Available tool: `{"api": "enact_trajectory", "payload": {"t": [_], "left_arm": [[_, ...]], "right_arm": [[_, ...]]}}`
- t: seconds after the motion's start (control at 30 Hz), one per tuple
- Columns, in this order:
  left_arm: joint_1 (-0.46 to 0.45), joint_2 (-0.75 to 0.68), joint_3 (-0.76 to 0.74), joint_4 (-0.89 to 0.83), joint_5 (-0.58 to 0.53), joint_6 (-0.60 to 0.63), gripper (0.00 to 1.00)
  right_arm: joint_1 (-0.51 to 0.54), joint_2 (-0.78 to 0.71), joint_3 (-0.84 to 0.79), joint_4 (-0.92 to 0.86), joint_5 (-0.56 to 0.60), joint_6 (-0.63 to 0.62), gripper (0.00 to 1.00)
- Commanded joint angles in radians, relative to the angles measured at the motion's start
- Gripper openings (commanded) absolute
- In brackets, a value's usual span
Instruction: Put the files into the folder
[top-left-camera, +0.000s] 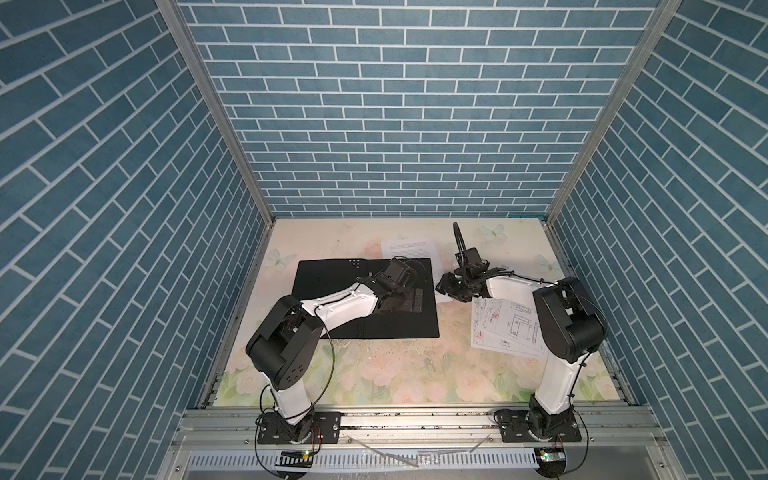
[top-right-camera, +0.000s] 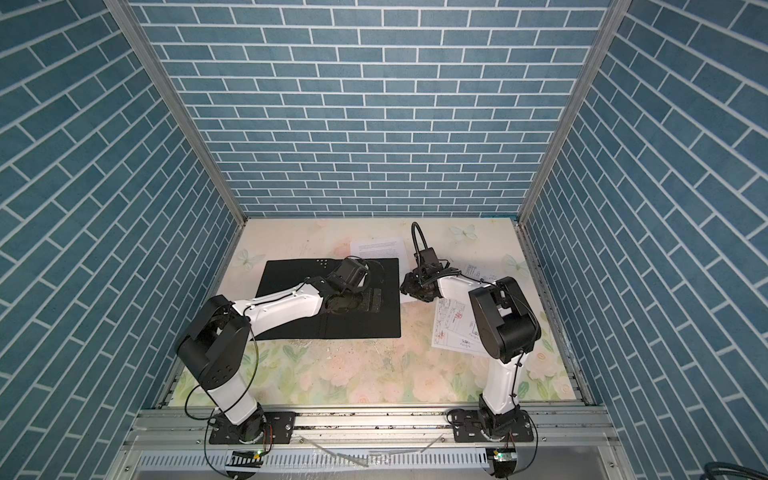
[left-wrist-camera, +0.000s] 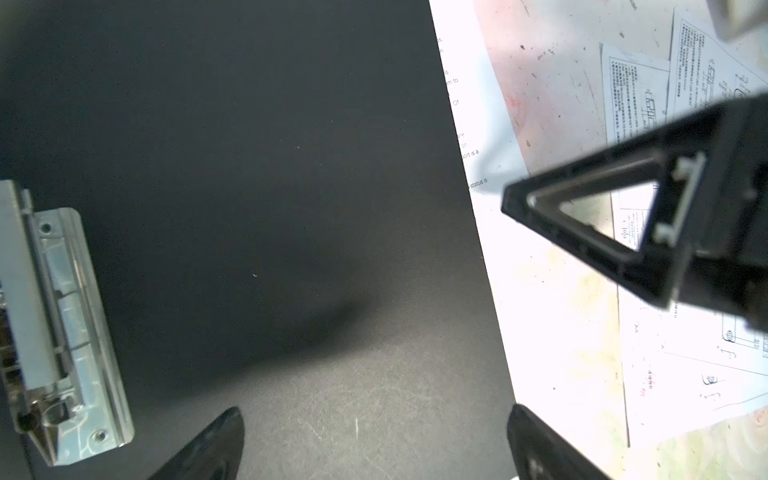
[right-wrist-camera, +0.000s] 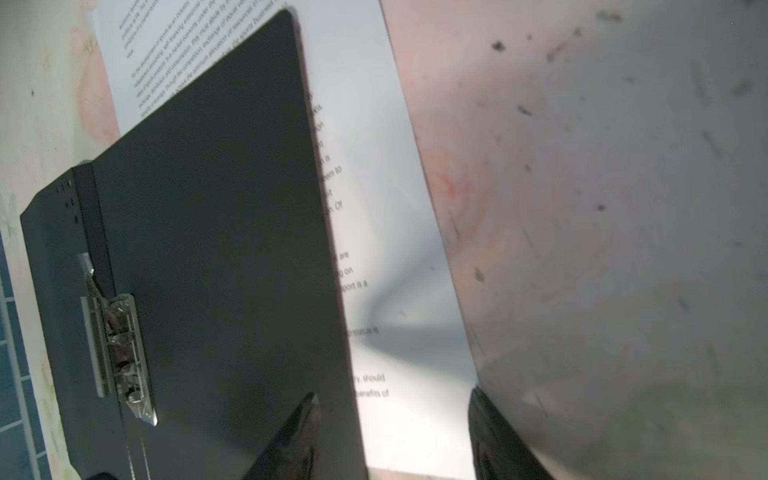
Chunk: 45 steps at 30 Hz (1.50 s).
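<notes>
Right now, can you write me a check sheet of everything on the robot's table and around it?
Surface: flower-printed tabletop, scuffed and speckled.
Job's things: flat black folder open, silver metal clip showing; white printed-text sheet partly under its right side; two white line-drawing sheets overlapping, outside the folder, partly under the right arm.
Clutter: nothing seen.
Grippers: left gripper open above the folder; right gripper open over the text sheet.
Cables: black cable loop above the right wrist.
Surroundings: blue brick-pattern walls, aluminium frame.

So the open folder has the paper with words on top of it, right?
No. The open folder has the paper with words under it, poking out past its edge. The right wrist view shows that.
</notes>
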Motion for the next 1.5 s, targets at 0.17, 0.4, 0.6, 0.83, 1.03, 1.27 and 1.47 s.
{"api": "enact_trajectory", "payload": {"t": [0.17,0.4,0.6,0.83,1.03,1.27,1.47], "left_arm": [[0.003,-0.006,0.001,-0.009,-0.009,0.012,0.99],[0.004,0.010,0.018,-0.008,0.012,0.016,0.99],[0.002,0.026,0.019,0.001,0.034,0.011,0.99],[-0.024,0.049,0.069,-0.005,0.038,0.047,1.00],[-0.081,0.085,0.151,-0.037,-0.015,0.113,1.00],[-0.168,0.197,0.322,-0.106,-0.055,0.216,1.00],[-0.239,0.356,0.564,-0.170,-0.040,0.276,1.00]], "right_arm": [[-0.025,-0.041,-0.167,-0.158,0.077,-0.016,0.58],[-0.025,-0.017,-0.080,-0.104,0.004,-0.016,0.59],[-0.026,-0.031,-0.085,-0.060,-0.010,-0.010,0.59],[-0.037,-0.156,-0.132,-0.075,0.030,-0.024,0.61],[-0.074,-0.346,-0.203,-0.147,0.168,-0.033,0.72],[-0.242,-0.582,-0.318,-0.330,0.387,-0.050,0.93],[-0.476,-0.701,-0.412,-0.346,0.341,-0.113,0.95]]}}
